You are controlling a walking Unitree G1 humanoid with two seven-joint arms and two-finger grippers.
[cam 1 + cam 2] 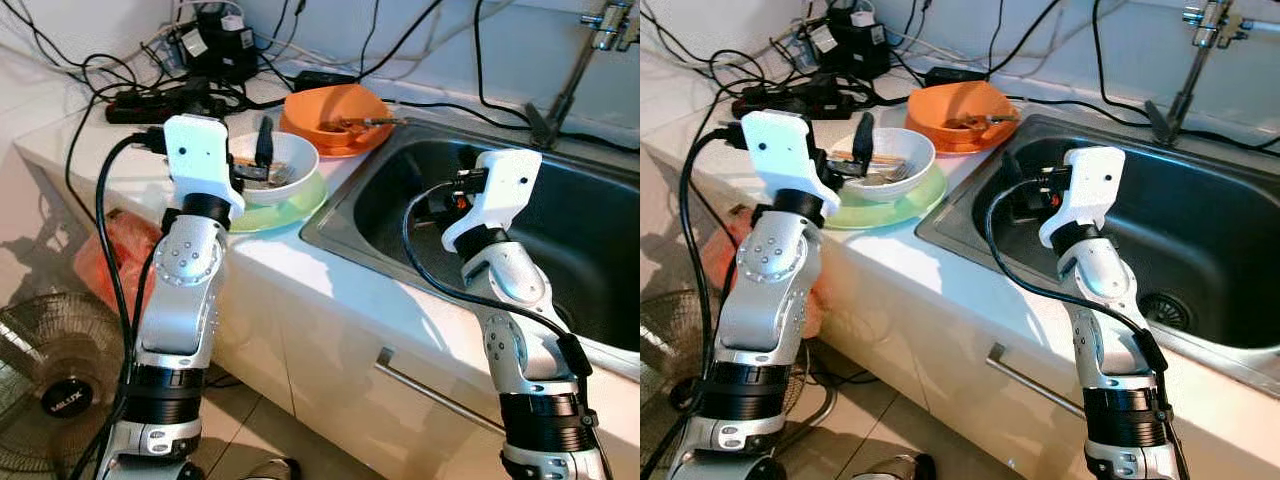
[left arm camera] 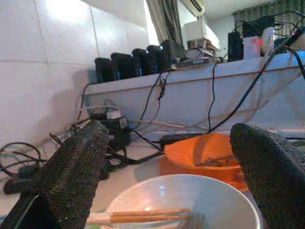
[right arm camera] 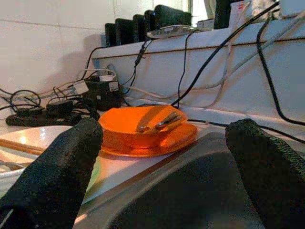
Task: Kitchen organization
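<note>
Two grippers are raised at the counter's edge, both with fingers spread wide and grasping nothing. The left gripper (image 2: 171, 191) hovers just over the near rim of the white bowl (image 1: 285, 160), one finger (image 1: 264, 141) standing dark above the bowl's inside. Wooden chopsticks (image 2: 143, 216) lie across that bowl, with metal cutlery beside them that is too blurred to name. The bowl sits on a pale green plate (image 1: 300, 205), near the counter's front edge.

The right gripper (image 3: 162, 162) is held over the near left part of the steel sink (image 1: 560, 230), its fingers largely hidden behind its own wrist housing in the head views. Ahead of it, beyond the sink's rim, the orange bowl (image 3: 143, 121) rests on an orange plate (image 3: 178, 136), with utensils (image 3: 159, 121) lying in the bowl; what kind they are cannot be made out.

Behind the dishes, a black power strip (image 1: 160, 103) and tangled black cables (image 1: 90, 70) crowd the back of the white counter (image 1: 330, 290). The tap (image 1: 1200, 30) is cut off at the top of the frame. Down on the floor to the left stands a fan (image 1: 60, 385), partly cut off, its hub badge reading MILUX, and an orange-red bag (image 1: 110, 250) lies half hidden behind the left arm.
</note>
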